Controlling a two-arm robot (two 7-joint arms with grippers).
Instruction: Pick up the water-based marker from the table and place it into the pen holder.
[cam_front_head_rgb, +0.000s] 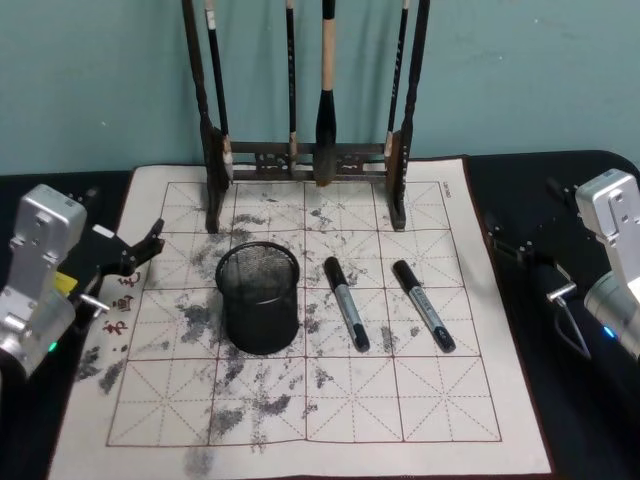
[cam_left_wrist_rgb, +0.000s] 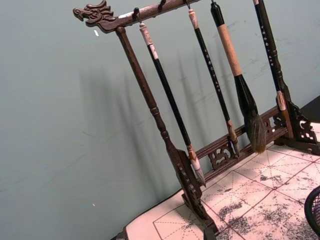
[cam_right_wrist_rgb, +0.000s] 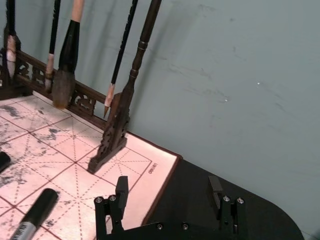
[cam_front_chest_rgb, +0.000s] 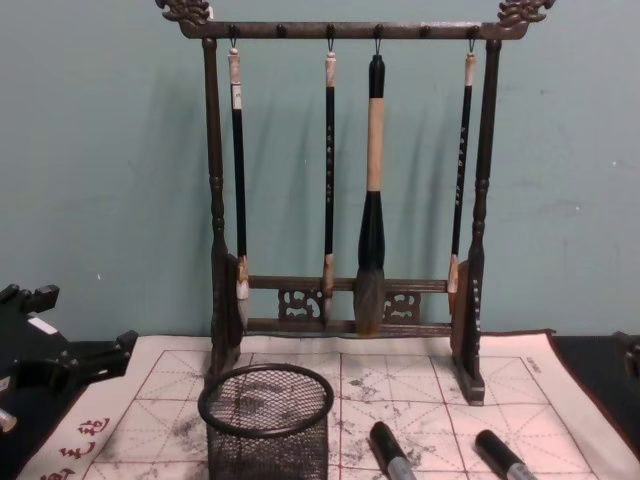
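Observation:
The pen holder (cam_front_head_rgb: 258, 300), a black wire-mesh cup, stands upright on the left middle of the mat; it also shows in the chest view (cam_front_chest_rgb: 267, 410) and at the edge of the left wrist view (cam_left_wrist_rgb: 315, 210). Two black markers with grey labels lie to its right: one close by (cam_front_head_rgb: 346, 302), one farther right (cam_front_head_rgb: 423, 305). I cannot tell which is water-based. My left gripper (cam_front_head_rgb: 122, 215) hovers open at the mat's left edge, empty. My right gripper (cam_right_wrist_rgb: 167, 187) is open and empty over the black table, off the mat's right edge (cam_front_head_rgb: 525, 212).
A tall dark wooden brush rack (cam_front_head_rgb: 305, 155) with several hanging brushes stands at the back of the ink-stained grid mat (cam_front_head_rgb: 330, 420). A teal wall rises right behind it. Black table (cam_front_head_rgb: 580, 420) flanks the mat on both sides.

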